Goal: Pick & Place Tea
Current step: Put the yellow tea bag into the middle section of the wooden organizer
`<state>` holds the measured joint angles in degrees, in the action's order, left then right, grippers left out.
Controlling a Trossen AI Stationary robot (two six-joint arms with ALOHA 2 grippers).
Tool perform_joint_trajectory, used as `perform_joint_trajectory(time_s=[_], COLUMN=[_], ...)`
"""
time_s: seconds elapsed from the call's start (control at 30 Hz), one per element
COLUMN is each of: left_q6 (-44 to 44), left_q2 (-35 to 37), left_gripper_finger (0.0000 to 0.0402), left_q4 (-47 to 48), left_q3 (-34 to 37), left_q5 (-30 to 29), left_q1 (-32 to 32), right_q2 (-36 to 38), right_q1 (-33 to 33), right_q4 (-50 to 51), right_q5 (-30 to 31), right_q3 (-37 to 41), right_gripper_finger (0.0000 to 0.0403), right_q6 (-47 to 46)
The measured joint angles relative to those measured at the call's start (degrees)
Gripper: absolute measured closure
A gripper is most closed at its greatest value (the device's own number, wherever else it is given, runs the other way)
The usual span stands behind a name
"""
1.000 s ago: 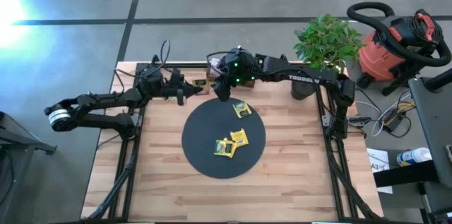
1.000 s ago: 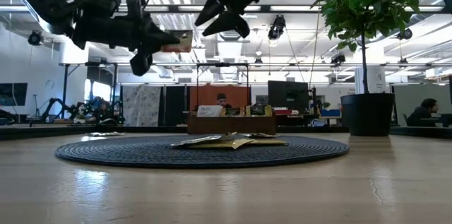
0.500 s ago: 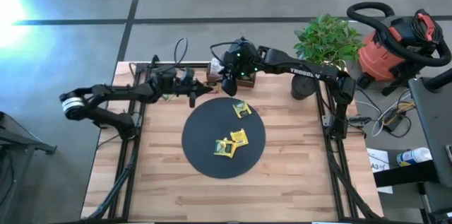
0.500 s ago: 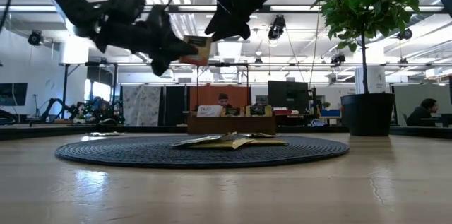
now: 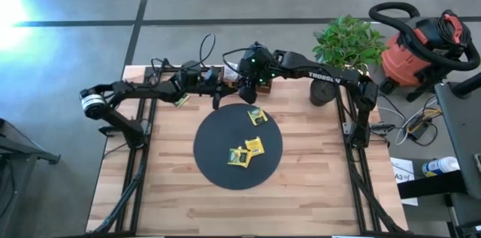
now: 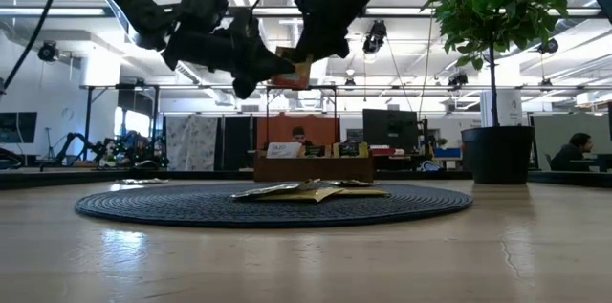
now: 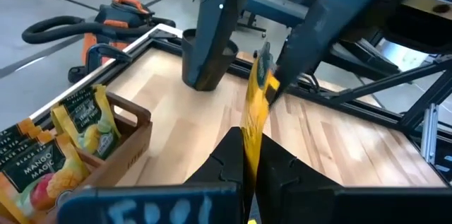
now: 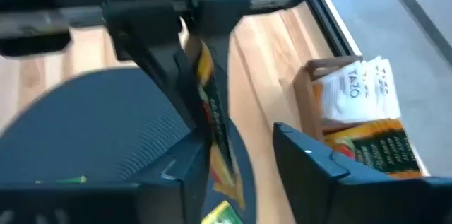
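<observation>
Above the far rim of the black disc (image 5: 237,146), a tea packet (image 7: 256,104) is held clamped in the left end effector (image 7: 244,155) and is judged ready for release, while the right end effector (image 8: 236,150) is closing around it.

A yellow-orange tea packet (image 7: 254,104) is clamped in the dark left gripper (image 7: 244,164). Yellow-green packets (image 5: 248,148) are laid on the black disc (image 5: 218,148).
</observation>
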<state>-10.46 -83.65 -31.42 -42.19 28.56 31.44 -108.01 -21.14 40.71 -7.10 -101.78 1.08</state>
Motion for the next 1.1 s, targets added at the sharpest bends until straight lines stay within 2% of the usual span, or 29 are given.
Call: perform_joint_trajectory(time_s=[0.27, 0.33, 0.5, 0.67, 0.77, 0.93, 1.1], left_q6=[-0.08, -0.14, -1.61, -1.64, -2.46, -5.15, -5.92], left_q2=[-0.33, -0.51, -0.86, -0.89, -0.43, 1.04, 3.05], left_gripper_finger=[0.0388, 0.0387, 0.0354, 0.029, 0.0261, 0.0244, 0.0243], left_q4=[-0.37, -0.44, -0.06, 3.0, 8.25, 15.84, 15.82], left_q3=[0.09, 0.04, 0.03, 0.17, 0.22, 0.67, 2.68], left_q5=[-1.06, -2.35, -6.05, -13.06, -16.62, -15.74, -14.08], left_q1=[0.04, 0.04, 0.02, 0.02, 0.09, -0.18, -0.94], right_q2=[-0.04, -0.07, -0.15, -0.5, -1.81, -6.69, -10.41], right_q1=[-0.22, -0.24, -0.37, -0.98, -2.61, -5.64, -8.72], right_q4=[-0.3, -0.84, -2.66, -3.9, -4.04, -4.74, -5.44], right_q5=[-0.15, -0.21, 0.06, 7.06, 7.41, 7.32, 6.61], right_q3=[0.02, 0.07, 0.17, 0.22, 0.2, 0.2, -0.02], right_gripper_finger=[0.037, 0.0388, 0.0394, 0.0394, 0.0394, 0.0394, 0.0394], right_q6=[4.01, 4.24, 4.18, 3.54, 0.42, 0.04, 5.98])
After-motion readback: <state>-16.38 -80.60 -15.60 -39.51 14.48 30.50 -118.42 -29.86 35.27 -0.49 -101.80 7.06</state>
